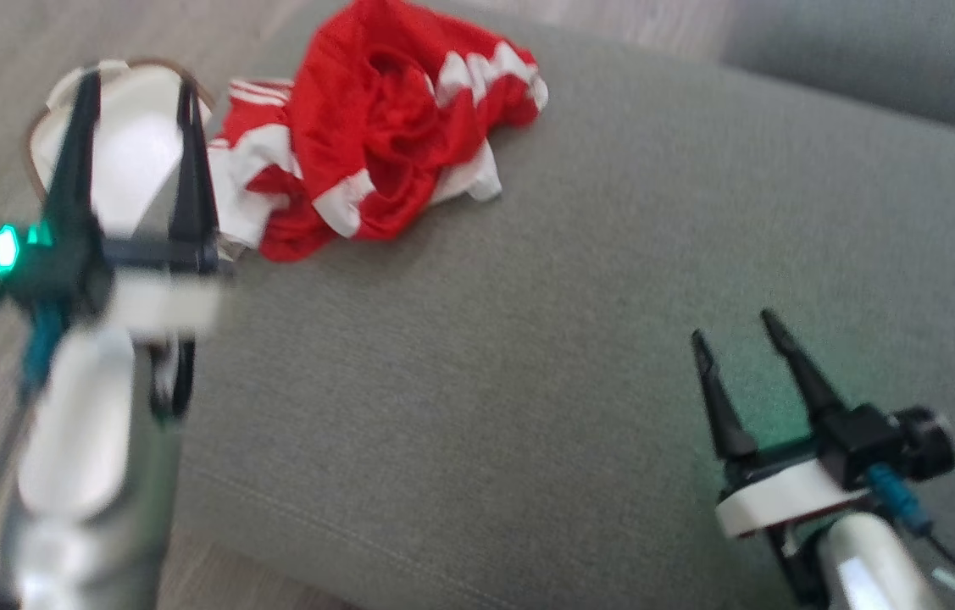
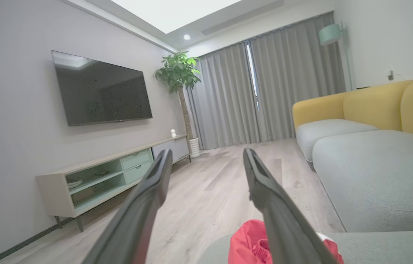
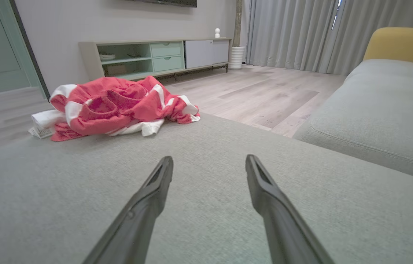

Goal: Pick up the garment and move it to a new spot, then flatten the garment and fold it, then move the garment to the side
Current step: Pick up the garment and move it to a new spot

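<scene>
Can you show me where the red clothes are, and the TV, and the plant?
red clothes [image 1: 375,144]: head view, on the crumpled red middle.
TV [image 2: 102,90]: left wrist view, middle of its dark screen.
plant [image 2: 177,71]: left wrist view, on its green leaves.

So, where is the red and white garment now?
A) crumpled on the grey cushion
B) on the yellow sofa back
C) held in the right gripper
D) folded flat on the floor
A: the garment lies crumpled on the grey cushion, and the right gripper stands open, apart from it.

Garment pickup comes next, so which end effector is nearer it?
The left end effector, right beside the garment; the right end effector is far off across the cushion.
</scene>
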`<state>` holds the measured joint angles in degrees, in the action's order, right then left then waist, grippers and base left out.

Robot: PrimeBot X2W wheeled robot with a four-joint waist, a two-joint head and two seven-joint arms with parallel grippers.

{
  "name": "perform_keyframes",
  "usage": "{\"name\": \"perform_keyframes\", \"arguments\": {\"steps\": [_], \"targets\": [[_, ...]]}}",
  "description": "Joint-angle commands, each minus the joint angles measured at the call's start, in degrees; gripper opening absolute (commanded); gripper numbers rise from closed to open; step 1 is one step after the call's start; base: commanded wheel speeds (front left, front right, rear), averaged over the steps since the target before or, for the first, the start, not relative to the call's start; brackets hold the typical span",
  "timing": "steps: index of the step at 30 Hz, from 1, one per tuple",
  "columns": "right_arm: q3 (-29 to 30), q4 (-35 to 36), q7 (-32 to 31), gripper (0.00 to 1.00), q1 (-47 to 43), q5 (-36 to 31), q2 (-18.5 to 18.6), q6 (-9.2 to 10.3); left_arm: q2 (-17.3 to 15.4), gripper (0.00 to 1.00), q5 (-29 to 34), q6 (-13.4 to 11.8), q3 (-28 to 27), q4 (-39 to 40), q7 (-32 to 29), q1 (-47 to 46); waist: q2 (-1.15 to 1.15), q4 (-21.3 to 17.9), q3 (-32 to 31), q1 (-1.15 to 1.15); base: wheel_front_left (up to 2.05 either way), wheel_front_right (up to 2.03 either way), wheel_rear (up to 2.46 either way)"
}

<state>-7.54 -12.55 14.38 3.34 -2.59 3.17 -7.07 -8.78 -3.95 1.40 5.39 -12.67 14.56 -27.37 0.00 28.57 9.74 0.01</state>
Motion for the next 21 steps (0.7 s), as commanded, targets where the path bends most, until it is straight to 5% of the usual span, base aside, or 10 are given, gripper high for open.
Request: {"name": "perform_keyframes", "arguments": {"steps": [1, 12, 21], "targets": [[-0.7, 2.5, 0.6, 1.00, 2.4, -0.8, 1.7, -0.42, -1.6, 1.00, -0.8, 1.1, -1.6, -0.9, -1.5, -6.9, 0.00, -2.2, 4.9, -0.01, 0.00, 0.00, 0.00], [0.9, 8.9, 0.6, 1.00, 5.2, -2.9, 9.6, -0.42, -1.3, 1.00, -6.6, 5.5, 1.7, -26.0, -17.6, -35.3, 0.00, -5.3, 17.7, -0.01, 0.00, 0.00, 0.00], [1.9, 12.5, 0.6, 1.00, 5.5, -3.2, 11.6, -0.42, -0.9, 1.00, -11.0, 6.0, 8.4, -40.8, -23.9, -41.9, 0.00, -7.1, 22.2, -0.01, 0.00, 0.00, 0.00]]}}
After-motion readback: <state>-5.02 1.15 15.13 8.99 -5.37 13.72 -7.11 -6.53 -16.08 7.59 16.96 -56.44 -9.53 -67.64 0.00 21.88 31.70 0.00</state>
